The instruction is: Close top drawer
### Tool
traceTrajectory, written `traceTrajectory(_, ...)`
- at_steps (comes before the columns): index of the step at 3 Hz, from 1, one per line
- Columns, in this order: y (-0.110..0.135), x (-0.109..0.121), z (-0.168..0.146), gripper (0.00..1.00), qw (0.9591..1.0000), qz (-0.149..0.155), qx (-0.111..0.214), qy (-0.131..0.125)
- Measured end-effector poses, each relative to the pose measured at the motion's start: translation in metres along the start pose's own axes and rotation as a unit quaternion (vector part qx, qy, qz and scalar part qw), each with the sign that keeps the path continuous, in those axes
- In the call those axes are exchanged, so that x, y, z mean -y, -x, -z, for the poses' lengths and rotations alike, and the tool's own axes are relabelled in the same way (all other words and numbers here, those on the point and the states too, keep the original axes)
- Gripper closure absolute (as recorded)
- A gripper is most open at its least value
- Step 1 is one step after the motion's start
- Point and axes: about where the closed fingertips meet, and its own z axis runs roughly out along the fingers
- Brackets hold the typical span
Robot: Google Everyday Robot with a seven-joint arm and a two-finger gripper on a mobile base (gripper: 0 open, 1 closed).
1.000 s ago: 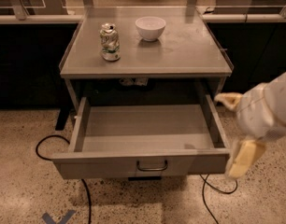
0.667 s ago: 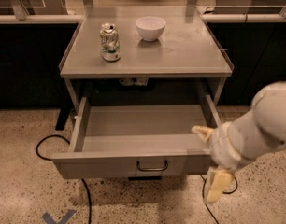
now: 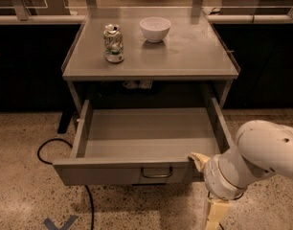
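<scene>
**My gripper [image 3: 202, 190] at the right end of the top drawer [image 3: 113, 174], which stands pulled fully out.**

From my remote station I count one drawer open under the grey table [image 3: 194, 51], with one dark loop handle [image 3: 156, 173] at the centre of its front. Behind and above the drawer, one dented can [image 3: 113, 43] and one white bowl [image 3: 155, 28] stand apart on the tabletop. One black cable [image 3: 46, 147] loops on the floor off the drawer's left corner. The gripper is spread open and holds nothing. One of its two pale fingers [image 3: 199, 160] is at the top edge of the drawer front's right end, and the other hangs below. Since a moment ago the white arm [image 3: 266, 150] has come down from the drawer's right side to that front corner. The drawer has not moved.
</scene>
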Motion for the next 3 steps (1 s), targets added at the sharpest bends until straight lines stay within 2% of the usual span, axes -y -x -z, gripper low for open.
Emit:
traceTrajectory(1,0.008,0.001,0.027,0.00,0.9997,0.012,-0.001,-0.020)
traceTrajectory(2,0.014,-0.033,0.068,0.00,0.9989,0.005,-0.018,-0.042)
traceTrajectory(3,0.017,-0.036,0.082,0.00,0.9978,0.006,-0.032,-0.058)
